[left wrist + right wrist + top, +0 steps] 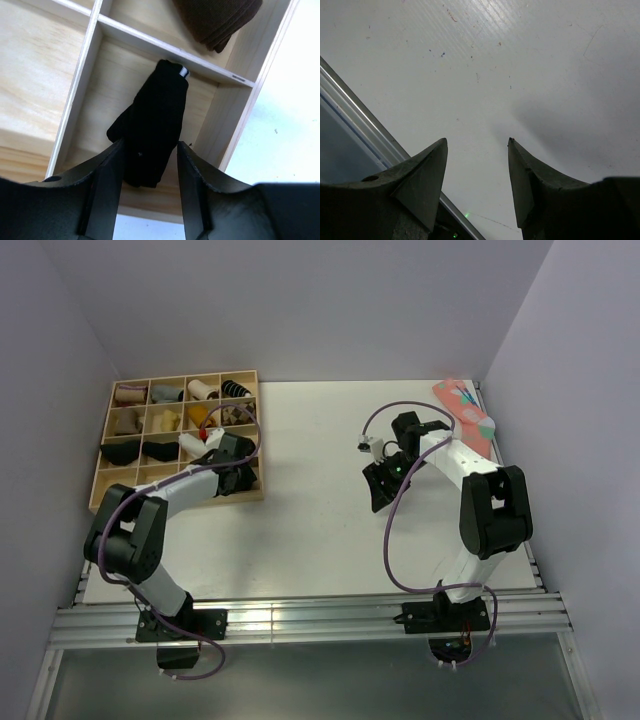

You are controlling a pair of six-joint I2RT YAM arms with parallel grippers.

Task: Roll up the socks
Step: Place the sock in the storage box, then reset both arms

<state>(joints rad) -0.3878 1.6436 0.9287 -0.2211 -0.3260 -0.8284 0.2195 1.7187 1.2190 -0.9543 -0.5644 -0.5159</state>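
Note:
A rolled black sock bundle (152, 125) with a thin white stripe at its far end lies in a compartment of the wooden divider tray (75, 95). My left gripper (149, 147) is open, and its fingers straddle the near end of the bundle. The left finger touches the bundle; a thin gap shows at the right one. In the top view the left gripper (238, 472) hangs over the tray's near right compartment, and the arm hides the sock. My right gripper (477, 142) is open and empty above bare white table (530, 60), mid-right in the top view (380, 490).
The tray (100, 490) at the left holds several rolled socks of other colours; a dark brown roll (220, 20) fills the compartment beyond the black one. A pink patterned sock with teal toe (462, 405) lies at the far right corner. The metal rail (355, 120) edges the table.

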